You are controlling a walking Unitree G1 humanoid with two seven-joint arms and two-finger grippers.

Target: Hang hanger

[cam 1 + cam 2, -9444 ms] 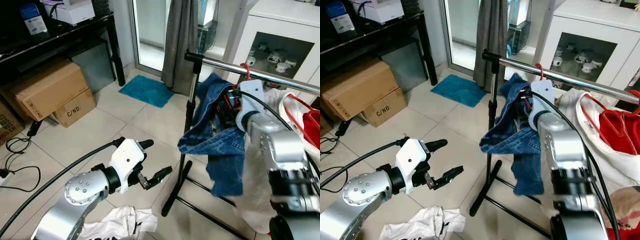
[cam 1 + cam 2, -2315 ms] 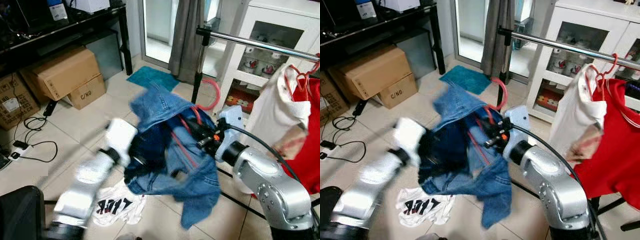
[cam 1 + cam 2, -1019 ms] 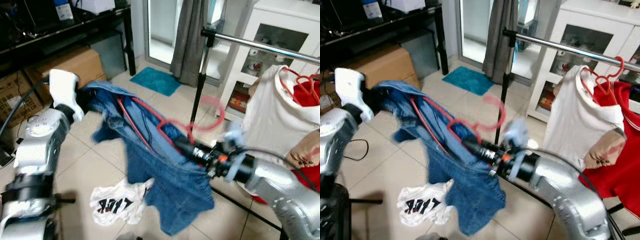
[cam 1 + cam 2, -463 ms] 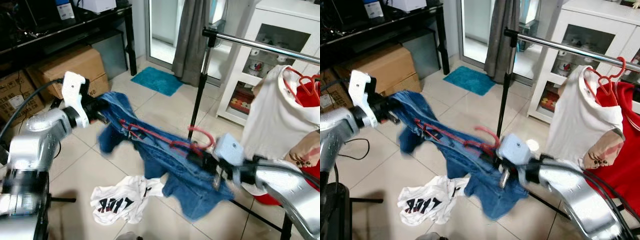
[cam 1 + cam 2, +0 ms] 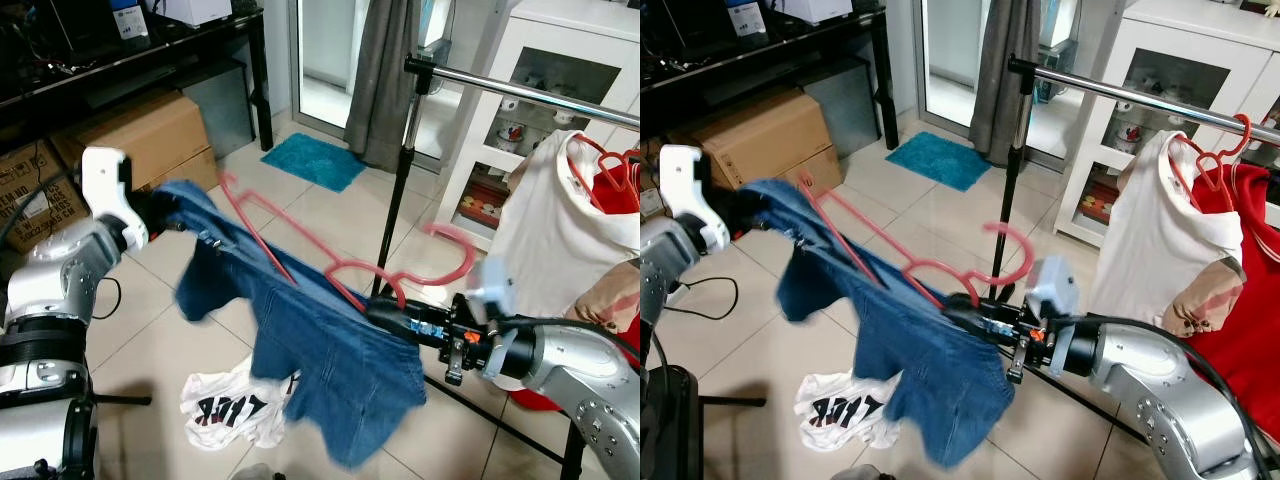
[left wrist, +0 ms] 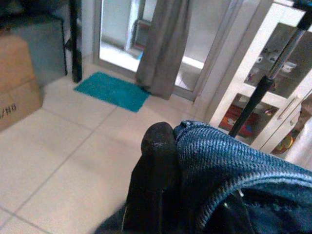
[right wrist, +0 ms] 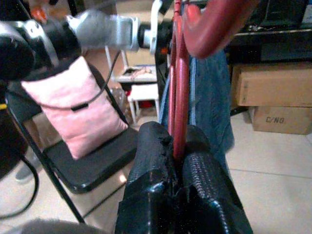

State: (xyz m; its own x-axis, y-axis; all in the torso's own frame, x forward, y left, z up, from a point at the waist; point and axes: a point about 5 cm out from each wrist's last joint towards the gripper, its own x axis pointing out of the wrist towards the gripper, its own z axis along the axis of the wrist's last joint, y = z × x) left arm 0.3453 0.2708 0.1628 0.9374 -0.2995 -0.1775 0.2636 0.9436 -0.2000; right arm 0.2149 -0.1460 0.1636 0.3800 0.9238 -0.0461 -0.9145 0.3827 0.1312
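Observation:
A red hanger [image 5: 300,268] is stretched between my two arms, its hook [image 5: 1012,249] pointing up near my right wrist. Blue jeans [image 5: 325,355] drape over it and hang down towards the floor. My left gripper [image 5: 172,207] is shut on the upper edge of the jeans [image 6: 229,161], out to my left. My right gripper [image 5: 968,312] is shut on the hanger [image 7: 181,97] just below its hook. The chrome clothes rail [image 5: 520,90] runs above and behind my right arm, on a black stand [image 5: 1006,190].
A white garment [image 5: 550,230] and a red one [image 5: 1240,260] hang on red hangers on the rail. A white printed shirt [image 5: 235,405] lies on the tiled floor. Cardboard boxes [image 5: 130,140] sit under a black table on the left. A white cabinet [image 5: 1160,110] stands behind the rail.
The hanger has risen and tilted, so its hook now stands up and the jeans hang lower. My left gripper has pulled the jeans' edge further left.

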